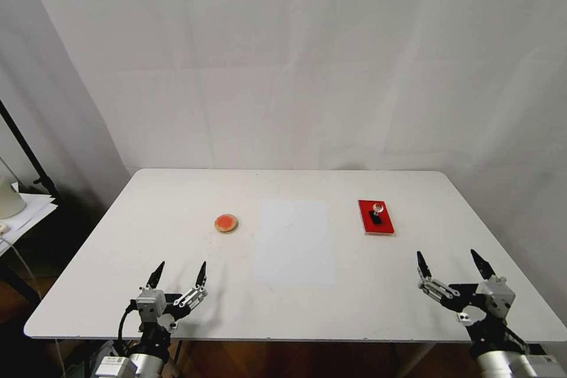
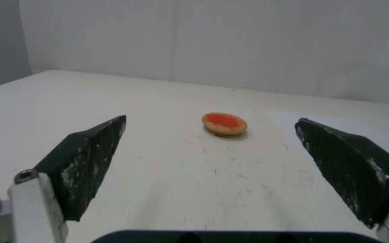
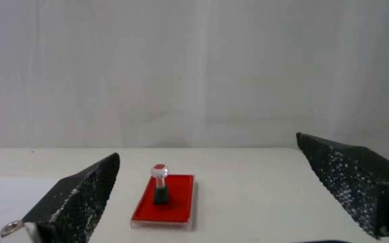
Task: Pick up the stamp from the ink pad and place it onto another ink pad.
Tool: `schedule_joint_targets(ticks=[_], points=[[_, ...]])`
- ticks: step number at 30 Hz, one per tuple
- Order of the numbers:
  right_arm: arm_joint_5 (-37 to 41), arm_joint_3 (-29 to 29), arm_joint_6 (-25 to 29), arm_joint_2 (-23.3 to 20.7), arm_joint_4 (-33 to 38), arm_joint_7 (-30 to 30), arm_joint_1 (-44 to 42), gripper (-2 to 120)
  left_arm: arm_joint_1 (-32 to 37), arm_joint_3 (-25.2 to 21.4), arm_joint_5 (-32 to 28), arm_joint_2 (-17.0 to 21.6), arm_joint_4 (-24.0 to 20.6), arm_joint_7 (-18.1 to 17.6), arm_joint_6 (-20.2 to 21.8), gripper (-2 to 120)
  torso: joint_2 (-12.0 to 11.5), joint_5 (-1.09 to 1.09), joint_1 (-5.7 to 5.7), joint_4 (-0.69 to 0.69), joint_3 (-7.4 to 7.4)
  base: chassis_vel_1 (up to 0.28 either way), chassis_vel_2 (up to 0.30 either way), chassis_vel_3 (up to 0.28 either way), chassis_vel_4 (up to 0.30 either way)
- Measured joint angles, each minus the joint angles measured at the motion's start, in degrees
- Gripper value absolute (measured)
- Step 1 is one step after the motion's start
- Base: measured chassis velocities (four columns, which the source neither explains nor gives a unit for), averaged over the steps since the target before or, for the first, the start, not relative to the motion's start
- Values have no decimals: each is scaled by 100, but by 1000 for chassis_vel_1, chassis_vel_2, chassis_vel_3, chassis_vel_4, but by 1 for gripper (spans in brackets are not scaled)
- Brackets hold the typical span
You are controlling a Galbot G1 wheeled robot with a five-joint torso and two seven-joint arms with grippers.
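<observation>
The stamp (image 1: 377, 213) (image 3: 160, 184), black-based with a clear round knob, stands upright on the flat red rectangular ink pad (image 1: 375, 217) (image 3: 165, 201) on the right half of the table. The other ink pad (image 1: 226, 223) (image 2: 224, 124), a small round orange-red disc with a tan rim, lies left of centre. My right gripper (image 1: 449, 264) (image 3: 208, 145) hovers open near the front edge, short of the red pad and a little to its right. Open too, my left gripper (image 1: 179, 273) (image 2: 210, 119) hangs by the front edge, short of the disc.
A pale sheet of paper (image 1: 293, 242) lies flat in the middle of the white table (image 1: 283, 189), between the two pads. A white backdrop rises behind the table. A dark stand (image 1: 26, 156) and shelf with papers are off the left edge.
</observation>
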Motion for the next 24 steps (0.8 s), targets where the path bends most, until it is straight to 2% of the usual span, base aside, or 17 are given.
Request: schedule_joint_targets(ticks=[4, 5, 10, 11, 14, 15, 20, 24], points=[[743, -524, -538, -660, -232, -37, 1003, 100, 0, 0, 0, 0, 0, 0, 0, 100, 0, 0, 0, 1, 0, 0, 0, 0, 0], [743, -524, -538, -660, -232, -37, 1003, 100, 0, 0, 0, 0, 0, 0, 0, 100, 0, 0, 0, 1, 0, 0, 0, 0, 0], [1950, -1484, -986, -1158, -790, -206, 2042, 100, 0, 0, 0, 0, 0, -1, 0, 100, 0, 0, 1, -1, 1, 0, 0, 0, 0], [1950, -1484, -986, -1158, -790, -206, 2042, 100, 0, 0, 0, 0, 0, -1, 0, 100, 0, 0, 1, -1, 1, 0, 0, 0, 0], [2275, -2255, -1100, -1242, -1250, -241, 2809, 100, 1, 0, 0, 0, 0, 0, 0, 100, -1, 2, 1, -2, 1, 0, 0, 0, 0], [2275, -2255, -1100, -1242, -1250, -241, 2809, 100, 1, 0, 0, 0, 0, 0, 0, 100, -1, 2, 1, -2, 1, 0, 0, 0, 0], [2336, -3060, -1134, -1065, -1923, -216, 3888, 100, 0, 0, 0, 0, 0, 0, 0, 100, -1, 0, 1, 1, 1, 0, 0, 0, 0], [2348, -3449, -1134, -962, -2258, -202, 4302, 100, 0, 0, 0, 0, 0, 0, 0, 100, -1, 1, 2, 0, 1, 0, 0, 0, 0]])
